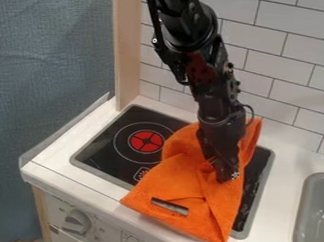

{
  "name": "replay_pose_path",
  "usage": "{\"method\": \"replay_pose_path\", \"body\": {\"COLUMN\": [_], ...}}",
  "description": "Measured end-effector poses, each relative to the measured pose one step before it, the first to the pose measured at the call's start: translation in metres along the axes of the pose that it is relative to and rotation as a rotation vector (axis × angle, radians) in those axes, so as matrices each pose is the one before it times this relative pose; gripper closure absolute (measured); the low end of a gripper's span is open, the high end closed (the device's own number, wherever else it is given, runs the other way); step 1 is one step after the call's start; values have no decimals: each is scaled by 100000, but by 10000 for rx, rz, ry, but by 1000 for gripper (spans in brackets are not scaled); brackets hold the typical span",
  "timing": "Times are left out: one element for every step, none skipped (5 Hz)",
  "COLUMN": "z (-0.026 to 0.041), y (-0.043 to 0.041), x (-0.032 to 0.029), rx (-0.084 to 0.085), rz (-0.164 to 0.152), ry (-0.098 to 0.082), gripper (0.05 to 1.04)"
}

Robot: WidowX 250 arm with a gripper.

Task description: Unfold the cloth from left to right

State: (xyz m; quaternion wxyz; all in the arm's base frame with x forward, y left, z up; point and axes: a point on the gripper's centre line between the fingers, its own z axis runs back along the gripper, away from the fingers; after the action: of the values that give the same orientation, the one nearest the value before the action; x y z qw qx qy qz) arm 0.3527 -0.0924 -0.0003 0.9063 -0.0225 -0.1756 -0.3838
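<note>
The orange cloth (181, 179) lies creased over the stovetop's (97, 153) right part and front rim; the step in hand appears to be securing a fold, the next requiring a rightward draw. The arm (189, 24) slants down from above, gripper (227, 176) against the fabric, whether clenched or released cannot be told.

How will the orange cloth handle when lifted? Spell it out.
The orange cloth would probably hang limp, since it lies in soft folds and creases. Its matte, fuzzy-looking surface suggests little slipping, and it looks thin enough to be light.
</note>
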Motion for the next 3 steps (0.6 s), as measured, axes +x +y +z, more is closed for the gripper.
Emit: {"method": "replay_pose_path", "body": {"z": [1, -41, 7], "y": [-142, -215, -247], "x": [115, -58, -118], "rx": [-89, -128, -219], "rz": [-88, -25, 55], "ry": [-73, -37, 6], "gripper": [747, 925, 1010]}}
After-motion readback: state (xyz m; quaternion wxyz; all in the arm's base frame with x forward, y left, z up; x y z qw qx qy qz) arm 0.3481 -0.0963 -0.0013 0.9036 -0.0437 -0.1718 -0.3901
